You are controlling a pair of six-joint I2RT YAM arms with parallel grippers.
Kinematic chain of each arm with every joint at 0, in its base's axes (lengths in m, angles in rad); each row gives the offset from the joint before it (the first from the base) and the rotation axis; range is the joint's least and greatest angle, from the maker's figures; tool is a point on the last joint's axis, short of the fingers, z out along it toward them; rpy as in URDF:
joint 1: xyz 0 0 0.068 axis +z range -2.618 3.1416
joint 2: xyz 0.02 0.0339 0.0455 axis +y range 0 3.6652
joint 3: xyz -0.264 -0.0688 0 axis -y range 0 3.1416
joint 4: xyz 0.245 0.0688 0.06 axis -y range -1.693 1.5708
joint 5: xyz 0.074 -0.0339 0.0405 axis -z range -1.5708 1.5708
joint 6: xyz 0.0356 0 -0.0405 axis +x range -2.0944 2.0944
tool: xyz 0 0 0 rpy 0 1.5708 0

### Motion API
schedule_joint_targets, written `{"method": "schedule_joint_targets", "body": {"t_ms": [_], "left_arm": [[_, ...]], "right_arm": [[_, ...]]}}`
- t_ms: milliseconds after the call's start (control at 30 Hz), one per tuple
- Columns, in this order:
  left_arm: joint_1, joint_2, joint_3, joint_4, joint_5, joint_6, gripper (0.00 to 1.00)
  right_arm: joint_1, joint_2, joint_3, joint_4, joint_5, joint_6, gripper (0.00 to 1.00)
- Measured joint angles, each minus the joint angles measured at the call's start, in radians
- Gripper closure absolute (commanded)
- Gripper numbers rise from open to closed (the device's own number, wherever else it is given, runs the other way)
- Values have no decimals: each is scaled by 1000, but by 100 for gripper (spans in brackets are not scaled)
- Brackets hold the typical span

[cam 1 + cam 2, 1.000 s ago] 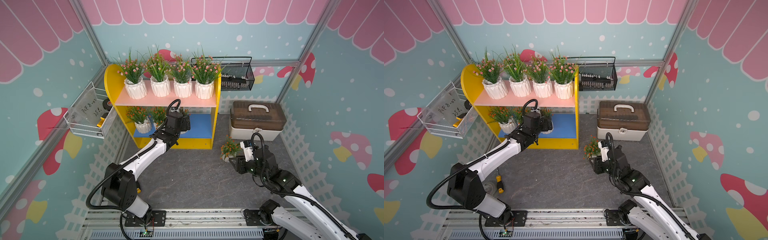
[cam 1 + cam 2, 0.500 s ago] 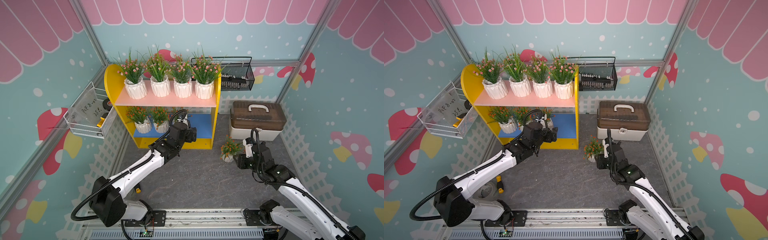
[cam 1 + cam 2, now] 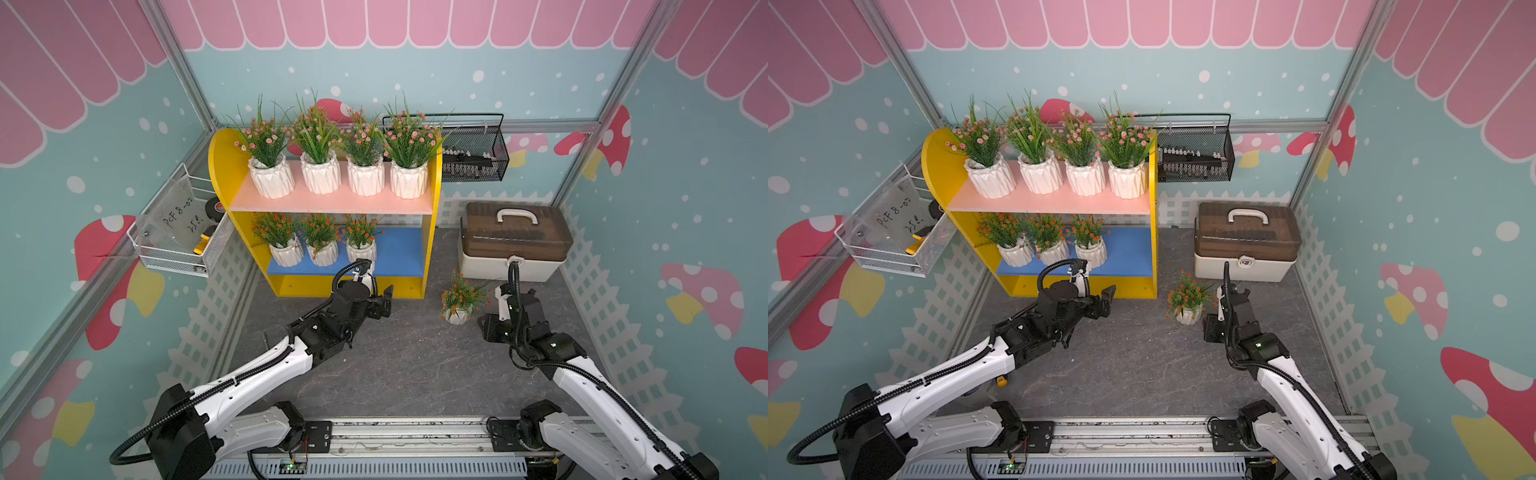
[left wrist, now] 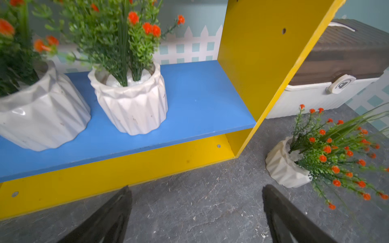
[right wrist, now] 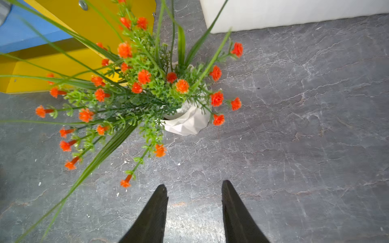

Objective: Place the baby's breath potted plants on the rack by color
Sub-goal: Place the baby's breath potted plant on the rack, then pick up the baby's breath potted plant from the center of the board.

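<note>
The rack has yellow sides. Its pink upper board carries four pink baby's breath potted plants. Three orange ones stand on the blue lower board. A further orange plant stands upright on the floor, right of the rack. My left gripper hovers open and empty over the floor, just in front of the rack's base. My right gripper is open and empty, pointing down at the floor a short way from the floor plant's pot.
A brown-lidded white case stands behind the floor plant. A black mesh basket hangs on the back wall. A white wire basket hangs on the left wall. Grey floor lies between the arms.
My left gripper has pulled back out of the lower shelf, and the third orange plant stays on the blue board. The right gripper stays beside the floor plant, its jaws somewhat narrower.
</note>
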Motion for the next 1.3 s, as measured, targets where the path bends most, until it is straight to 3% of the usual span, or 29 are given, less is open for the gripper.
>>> {"method": "schedule_joint_targets", "body": {"t_ms": [200,433,1300], "left_arm": [[-9,-17,-50,18,7,-38,5],[-14,-18,-50,21,8,-48,5],[-14,-21,-51,21,6,-52,5]], "right_arm": [[-14,87,-9,60,0,4,76],[-23,180,-8,126,2,3,80],[-52,445,116,270,-5,-10,84]]}}
